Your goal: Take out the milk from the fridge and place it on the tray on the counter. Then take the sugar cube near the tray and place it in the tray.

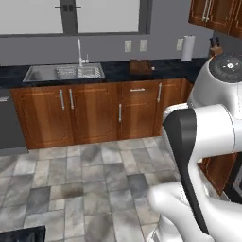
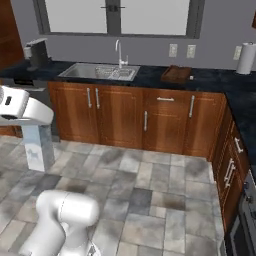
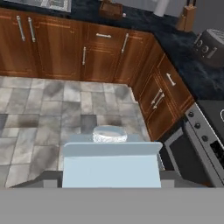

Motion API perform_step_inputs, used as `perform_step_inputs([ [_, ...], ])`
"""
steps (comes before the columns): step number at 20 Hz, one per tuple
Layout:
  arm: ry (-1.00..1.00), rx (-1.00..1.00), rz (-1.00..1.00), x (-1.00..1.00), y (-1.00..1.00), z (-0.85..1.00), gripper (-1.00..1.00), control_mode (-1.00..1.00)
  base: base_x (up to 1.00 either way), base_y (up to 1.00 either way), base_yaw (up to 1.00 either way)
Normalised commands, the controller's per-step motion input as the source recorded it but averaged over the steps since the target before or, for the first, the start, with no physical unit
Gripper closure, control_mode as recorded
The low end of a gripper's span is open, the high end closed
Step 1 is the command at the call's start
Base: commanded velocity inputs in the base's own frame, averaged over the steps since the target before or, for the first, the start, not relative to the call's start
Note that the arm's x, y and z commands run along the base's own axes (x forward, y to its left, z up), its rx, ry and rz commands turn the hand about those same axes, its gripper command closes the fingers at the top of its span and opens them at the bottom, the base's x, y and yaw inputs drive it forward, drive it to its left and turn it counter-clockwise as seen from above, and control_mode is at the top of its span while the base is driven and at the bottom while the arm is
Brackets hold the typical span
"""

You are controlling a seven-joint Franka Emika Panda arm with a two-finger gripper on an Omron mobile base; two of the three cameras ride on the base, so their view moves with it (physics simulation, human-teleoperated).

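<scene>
Milk [image 3: 111, 168] sits right at the bottom of the hand view, its pale blue gabled top and white cap pressed close to the camera, so the carton looks to be carried in the hand as the base crosses the tiled floor [image 1: 80, 189]. The fingers themselves show on both sides of the carton; my guess is that they are clamped on its sides, since nothing else could hold it up over bare floor. It rides upright, cap uppermost, which makes sense for setting it down flat later.

Across the room the tray [image 2: 176, 74] lies on the desk [image 2: 210, 80] to the right of the sink [image 2: 98, 72], close to the front edge, with the tiny sugar cube [image 2: 191, 77] just beside its right end. That spot leaves open stone around it for the hand to come in from the front.

I judge the fetching is done and the carry under way; the placing and the sugar cube are not yet done.
</scene>
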Motion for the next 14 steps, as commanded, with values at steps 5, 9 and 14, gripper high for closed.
perform_step_inputs([
  [5, 0.00, 0.00, 0.00, 0.00, 0.00, 0.00, 1.00, 1.00, 1.00, -0.90, 0.19],
  [9, 0.00, 0.00, 0.00, 0.00, 0.00, 0.00, 1.00, 1.00, 1.00, -0.58, 0.10],
  [14, 0.00, 0.00, 0.00, 0.00, 0.00, 0.00, 1.00, 1.00, 1.00, 0.02, 0.01],
])
